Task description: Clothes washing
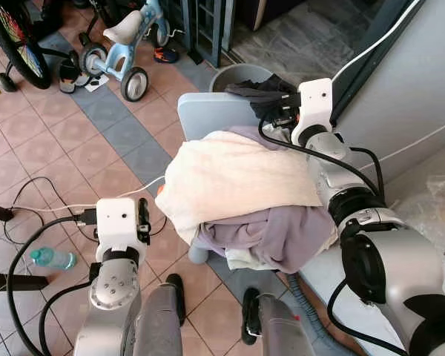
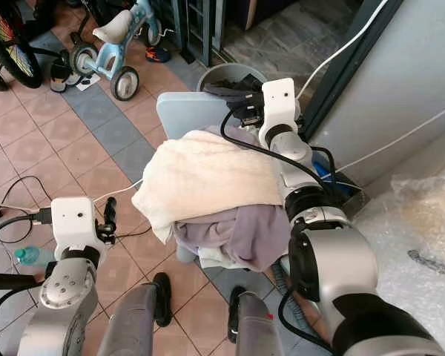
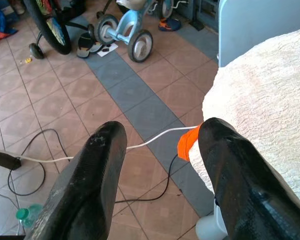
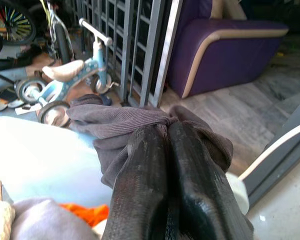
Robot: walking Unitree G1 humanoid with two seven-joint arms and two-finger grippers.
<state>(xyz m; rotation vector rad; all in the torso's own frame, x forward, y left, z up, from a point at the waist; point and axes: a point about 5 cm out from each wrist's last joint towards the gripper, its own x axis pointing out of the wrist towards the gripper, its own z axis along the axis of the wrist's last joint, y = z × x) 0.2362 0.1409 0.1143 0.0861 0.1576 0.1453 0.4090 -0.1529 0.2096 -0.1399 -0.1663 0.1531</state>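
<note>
A pile of laundry lies on a light blue chair (image 1: pixel 208 111): a cream towel (image 1: pixel 237 178) on top, a lavender garment (image 1: pixel 274 233) under it, and an orange piece (image 3: pixel 187 145) at the edge. My right gripper (image 4: pixel 166 131) is beyond the pile, shut on a dark grey garment (image 1: pixel 256 90) that it holds over a grey bucket (image 1: pixel 241 73). My left gripper (image 3: pixel 162 131) stands open just left of the towel's edge, with nothing between its fingers.
A blue tricycle (image 1: pixel 122 48), a bicycle wheel (image 1: pixel 15 37) and sandals (image 1: pixel 70 74) stand at the far left. Cables (image 1: pixel 44 208) and a water bottle (image 1: pixel 52 258) lie on the tiled floor. A grey appliance wall (image 1: pixel 415 74) and bubble wrap (image 1: pixel 437 208) are on the right.
</note>
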